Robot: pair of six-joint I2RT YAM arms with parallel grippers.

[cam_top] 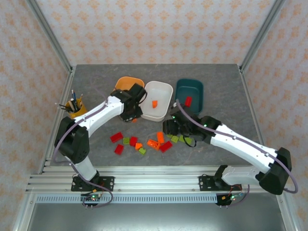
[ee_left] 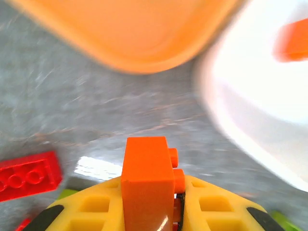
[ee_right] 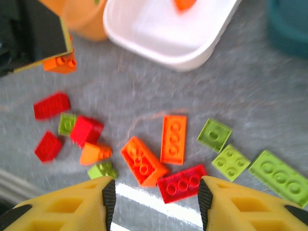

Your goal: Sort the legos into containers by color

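Grey tabletop (cam_top: 96, 82). Orange brick (ee_left: 147, 187) is pinched tight in my left gripper (ee_left: 161, 211), its lower end hidden between the pads. Just beyond it are the orange tub (ee_left: 134, 33) and white tub (ee_left: 260, 96), both blurred and cut off. My right gripper (ee_right: 154, 202) is part open and empty above the loose legos (ee_right: 173, 139). Teal tub (cam_top: 190, 86) sits right of the white one.

Top external: fixed high at the near edge, facing down over the whole table (cam_top: 96, 86). Left wrist: low and very close, facing the orange tub (ee_left: 134, 29) and white tub (ee_left: 260, 96). Right wrist: higher, looking down on loose legos (ee_right: 173, 139). All three views share the white tub.
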